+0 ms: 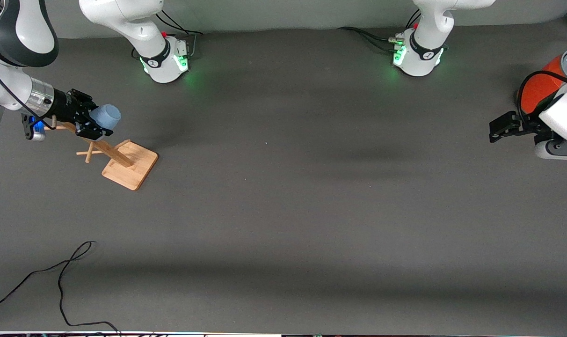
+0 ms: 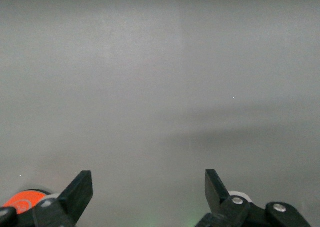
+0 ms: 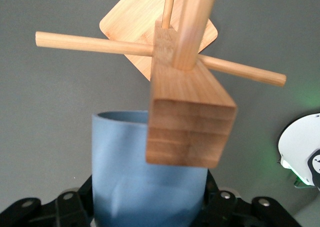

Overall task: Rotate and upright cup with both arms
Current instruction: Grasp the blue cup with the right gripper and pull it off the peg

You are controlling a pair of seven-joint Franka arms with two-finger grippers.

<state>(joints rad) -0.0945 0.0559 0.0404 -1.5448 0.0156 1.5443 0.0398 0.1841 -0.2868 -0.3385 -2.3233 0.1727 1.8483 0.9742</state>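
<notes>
The right gripper [image 1: 92,125] is hovering over the top of a wooden rack [image 1: 116,158] at the right arm's end of the table, and its fingers are clamping the cup [image 1: 106,116] — a small light blue tumbler lying on its side in the air, its closed base pointing toward the middle of the table. In the right wrist view the cup [image 3: 145,174] is sitting between the black fingers with its open rim facing the rack's square post [image 3: 187,112], whose crossed pegs and flat base plate are showing past it. The rack is standing on its bamboo base plate, just nearer to the front camera than the right arm's base. A black cable [image 1: 61,281] is lying loose on the table [image 1: 283,196], close to the front camera.

At the left arm's end, the left gripper [image 1: 498,128] is waiting high over the table, beside an orange can [image 1: 538,86] with a silver top. Its fingers [image 2: 80,192] are standing wide apart with nothing between them — only bare grey surface is showing there.
</notes>
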